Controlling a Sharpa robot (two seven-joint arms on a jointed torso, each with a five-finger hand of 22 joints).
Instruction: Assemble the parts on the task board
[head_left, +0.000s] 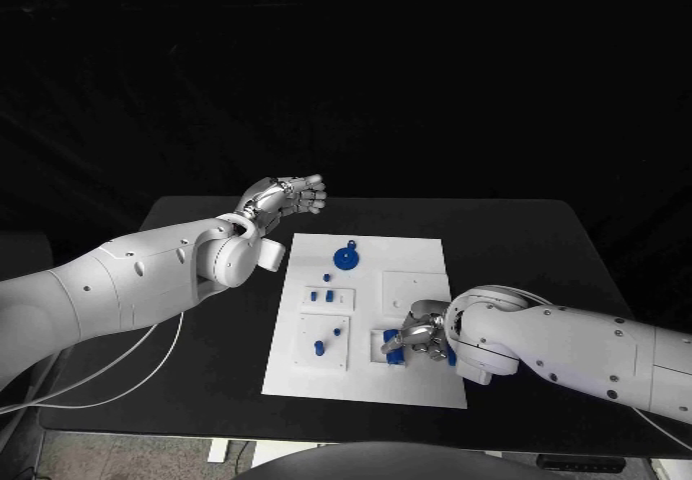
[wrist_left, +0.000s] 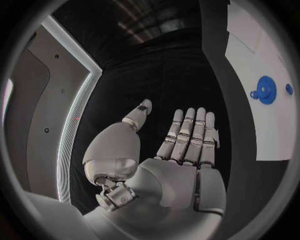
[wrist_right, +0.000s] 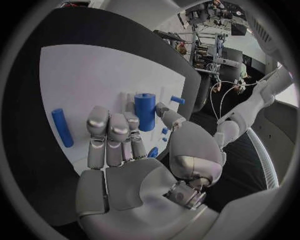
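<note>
The white task board (head_left: 418, 390) lies mid-table. A blue gear (head_left: 346, 258) stands at its far end, also in the left wrist view as the gear (wrist_left: 267, 90). Small blue pegs (head_left: 325, 296) and another peg (head_left: 319, 348) stand on the board's left side. My right hand (head_left: 418, 338) is low over the near right corner, fingers curled among blue parts. In its wrist view the right hand (wrist_right: 125, 150) has its thumb by a blue cylinder (wrist_right: 145, 111) on its side; a blue rod (wrist_right: 62, 127) lies beside it. A blue bit shows under the fingers, and any grip is hidden. My left hand (head_left: 289, 195) is raised past the board's far left corner, holding nothing.
The black table (head_left: 548, 250) has bare room to the right of the board and along its far edge. A white cable (head_left: 137, 355) hangs off the left arm near the table's left edge.
</note>
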